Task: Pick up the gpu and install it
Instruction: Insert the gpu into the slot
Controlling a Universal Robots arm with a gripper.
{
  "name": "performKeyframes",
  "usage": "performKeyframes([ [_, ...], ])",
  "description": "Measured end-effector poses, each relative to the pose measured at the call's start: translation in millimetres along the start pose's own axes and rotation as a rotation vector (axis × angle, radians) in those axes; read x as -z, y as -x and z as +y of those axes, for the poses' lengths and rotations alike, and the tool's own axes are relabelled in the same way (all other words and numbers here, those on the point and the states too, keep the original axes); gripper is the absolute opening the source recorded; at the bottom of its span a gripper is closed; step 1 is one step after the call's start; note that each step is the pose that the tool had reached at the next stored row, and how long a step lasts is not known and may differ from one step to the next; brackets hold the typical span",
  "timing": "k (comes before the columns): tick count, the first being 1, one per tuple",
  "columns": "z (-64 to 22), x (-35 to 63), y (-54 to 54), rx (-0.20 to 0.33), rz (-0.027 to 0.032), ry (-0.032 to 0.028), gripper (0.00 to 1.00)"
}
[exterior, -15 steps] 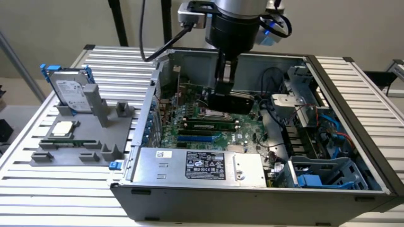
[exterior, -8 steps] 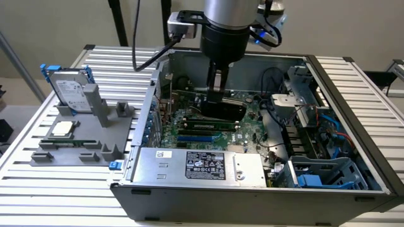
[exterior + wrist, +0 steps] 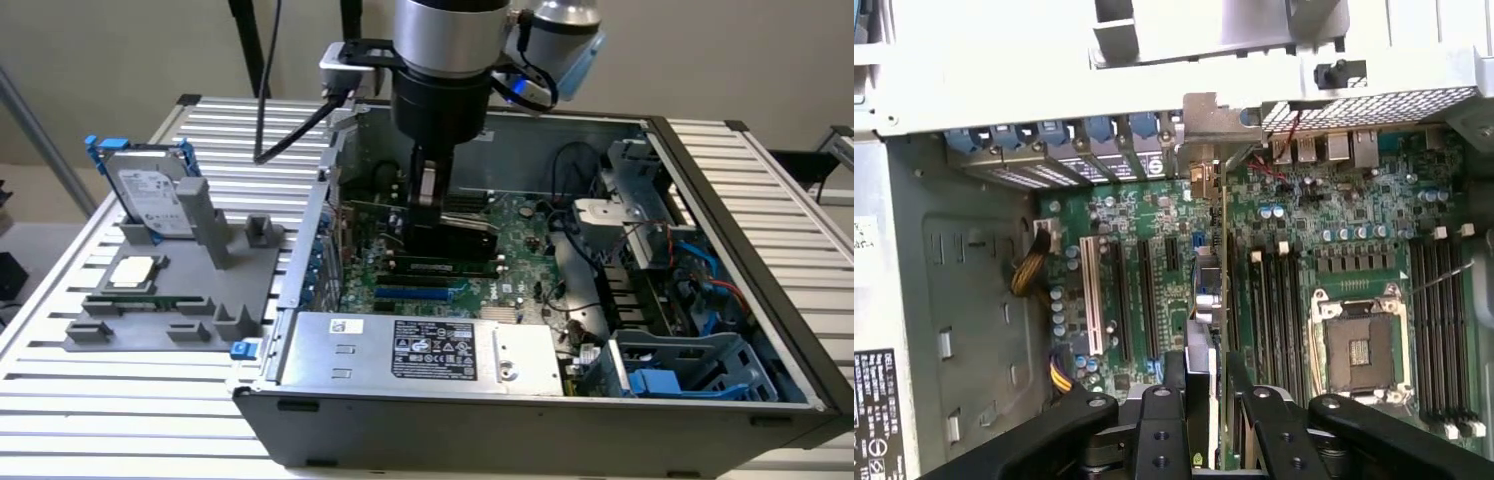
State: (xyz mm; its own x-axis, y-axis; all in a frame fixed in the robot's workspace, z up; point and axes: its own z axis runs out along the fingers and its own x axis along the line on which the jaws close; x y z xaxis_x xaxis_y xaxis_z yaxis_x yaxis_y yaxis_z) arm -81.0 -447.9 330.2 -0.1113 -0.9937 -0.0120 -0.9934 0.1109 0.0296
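Observation:
The gpu (image 3: 1220,250) shows edge-on in the wrist view as a thin green card standing over the expansion slots of the motherboard (image 3: 1334,220), its silver end bracket (image 3: 1219,115) against the case's rear wall. My gripper (image 3: 1209,375) is shut on the card's upper edge, one black finger on each face. In the exterior view the arm reaches straight down into the open computer case (image 3: 747,200), and the gpu (image 3: 451,242) appears as a dark slab under the gripper (image 3: 427,215). Whether the card sits fully in its slot I cannot tell.
A grey holder (image 3: 174,300) left of the case carries a silver hard drive (image 3: 147,190) with blue rails and a small CPU chip (image 3: 134,272). The power supply (image 3: 427,350) lies at the case's front, cables and a blue drive cage (image 3: 681,370) on the exterior view's right. An empty CPU socket (image 3: 1359,350) lies beside the memory slots.

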Motion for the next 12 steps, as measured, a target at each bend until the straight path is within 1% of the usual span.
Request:
performKeyframes([
  [3, 2.5, -3.4, -0.3, 0.004, -0.0015, -0.014, 0.27],
  [4, 2.9, -5.0, -0.4, 0.006, -0.0016, -0.0161, 0.27],
  [12, 3.1, -19.5, -0.6, 0.026, -0.0014, -0.0162, 0.27],
])
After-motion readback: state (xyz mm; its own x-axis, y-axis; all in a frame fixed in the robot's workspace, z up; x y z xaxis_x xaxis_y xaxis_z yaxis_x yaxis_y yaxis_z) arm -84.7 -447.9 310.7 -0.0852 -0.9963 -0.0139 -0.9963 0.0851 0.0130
